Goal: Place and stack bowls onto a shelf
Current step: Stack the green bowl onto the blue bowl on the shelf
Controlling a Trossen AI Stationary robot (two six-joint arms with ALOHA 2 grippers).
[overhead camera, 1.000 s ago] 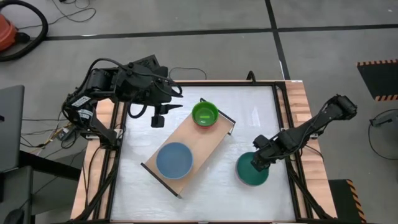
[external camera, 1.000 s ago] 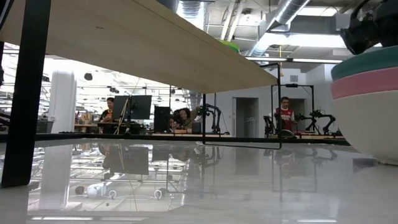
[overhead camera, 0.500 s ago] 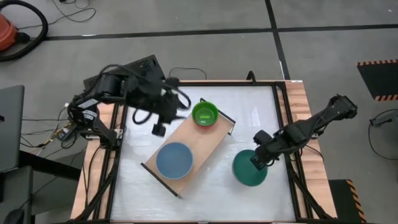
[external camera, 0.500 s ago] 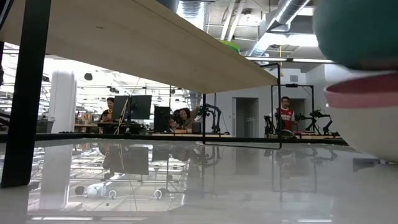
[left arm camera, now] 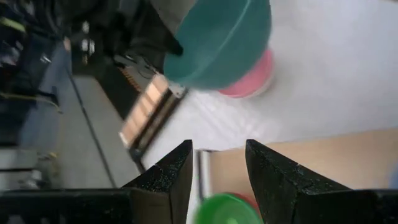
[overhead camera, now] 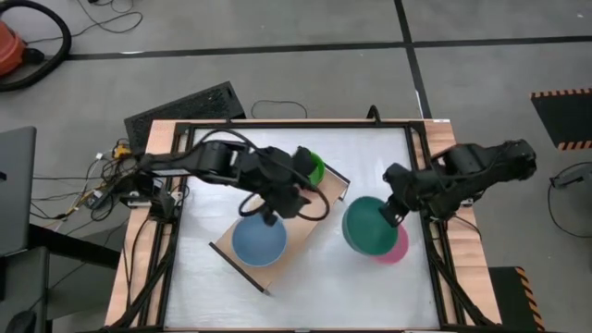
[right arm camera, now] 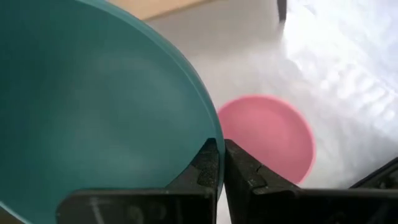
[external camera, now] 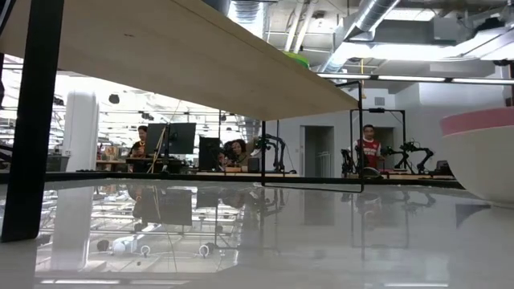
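On the white table, read from the left side across: item one, the left gripper, reaching over the shelf, above the far rim of the blue bowl; its fingers stand apart with nothing between them, as the left wrist view shows. Item two, the shelf itself, a light-wood board with thin black end frames, set at a slant in the middle of the table. It carries the blue bowl at its nearer end and a lime green bowl at its farther end, the latter largely hidden behind the left arm; a sliver of red shows under the green rim in the left wrist view, possibly a second small bowl nested there, not certain. Item three, the teal bowl, lifted off the table and tilted, its rim pinched between the closed fingers of the right gripper; the right wrist view shows the two fingers clamped tight on the rim edge. Item four, the pink bowl, just beneath and partly covered by the teal one, resting in a cream white bowl that sits on the table to the right of the shelf. Step in hand, by judgement: carrying the teal bowl from the stack toward the shelf. Next move calls for swinging it left over the board, levelling it, and lowering it into the blue bowl, which needs the left gripper out of the way first.
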